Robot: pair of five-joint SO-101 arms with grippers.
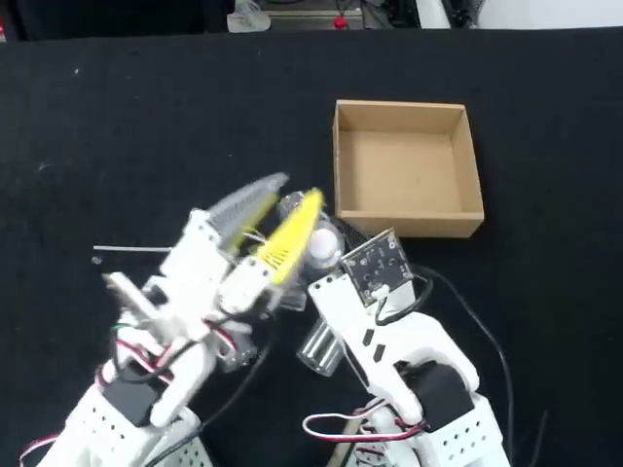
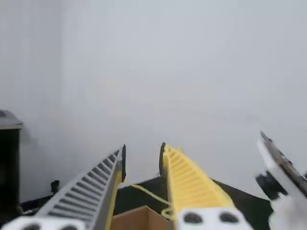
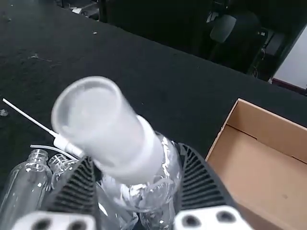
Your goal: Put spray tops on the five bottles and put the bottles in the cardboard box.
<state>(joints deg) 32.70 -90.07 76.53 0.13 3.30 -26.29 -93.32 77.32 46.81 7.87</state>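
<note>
My right gripper (image 3: pixel 139 165) is shut on a clear bottle (image 3: pixel 144 187) held upright above the table. The bottle carries a white spray top (image 3: pixel 103 124) with a clear cap. From above, this bottle (image 1: pixel 324 245) sits just off the near left corner of the cardboard box (image 1: pixel 409 222). My left gripper (image 2: pixel 143 155) is raised and open, with nothing between its grey and yellow fingers (image 1: pixel 292 233), close beside the held bottle. Loose clear bottles (image 3: pixel 24 184) lie below the right gripper. A loose spray top (image 3: pixel 62 141) with a long tube lies by them.
The box (image 3: pixel 268 143) stands open and holds nothing. One more clear bottle (image 1: pixel 321 345) lies between the two arm bases. A thin white tube (image 1: pixel 131 250) rests on the black table left of the left arm.
</note>
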